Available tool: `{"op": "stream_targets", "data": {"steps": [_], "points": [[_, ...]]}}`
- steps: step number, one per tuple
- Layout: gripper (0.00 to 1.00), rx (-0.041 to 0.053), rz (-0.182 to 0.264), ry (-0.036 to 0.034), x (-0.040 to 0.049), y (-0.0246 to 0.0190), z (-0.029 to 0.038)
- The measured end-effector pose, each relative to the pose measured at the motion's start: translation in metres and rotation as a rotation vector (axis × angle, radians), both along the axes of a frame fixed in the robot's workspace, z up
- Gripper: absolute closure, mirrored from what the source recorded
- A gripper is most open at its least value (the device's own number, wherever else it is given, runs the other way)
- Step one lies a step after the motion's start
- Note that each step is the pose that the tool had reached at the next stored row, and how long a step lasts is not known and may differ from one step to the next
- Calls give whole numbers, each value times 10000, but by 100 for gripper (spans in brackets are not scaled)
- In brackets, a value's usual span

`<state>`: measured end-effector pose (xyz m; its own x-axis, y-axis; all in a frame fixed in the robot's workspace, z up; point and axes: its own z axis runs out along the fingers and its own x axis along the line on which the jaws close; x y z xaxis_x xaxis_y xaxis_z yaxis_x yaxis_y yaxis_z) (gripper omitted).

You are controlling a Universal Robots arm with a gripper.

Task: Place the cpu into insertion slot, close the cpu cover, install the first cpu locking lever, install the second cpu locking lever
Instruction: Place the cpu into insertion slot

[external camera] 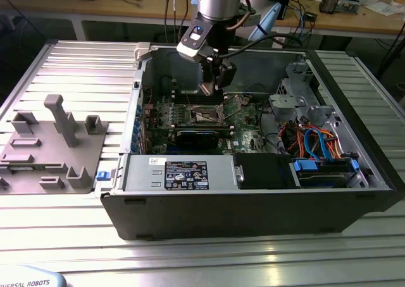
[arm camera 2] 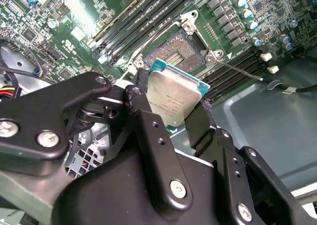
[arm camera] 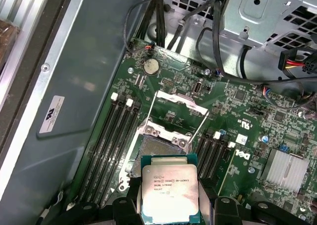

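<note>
End effector (arm camera 2: 171, 105) pinching the cpu (arm camera: 170, 194) by two opposite edges, the chip held clear above the uncovered insertion slot (arm camera: 157, 149) on the green motherboard (arm camera: 247, 131) inside the case (external camera: 253, 206).

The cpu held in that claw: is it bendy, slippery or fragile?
Probably stiff: the cpu sits flat though the gripper pinches only its edges. Its smooth metal top looks slippery. Likely light, being so thin.
</note>
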<state>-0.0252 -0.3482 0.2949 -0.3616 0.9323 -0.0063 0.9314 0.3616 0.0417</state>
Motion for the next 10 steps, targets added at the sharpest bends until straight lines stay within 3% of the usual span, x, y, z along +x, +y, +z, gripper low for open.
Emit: {"op": "stream_targets", "data": {"steps": [10], "points": [[46, 0, -171, 0, 0, 0, -3]]}}
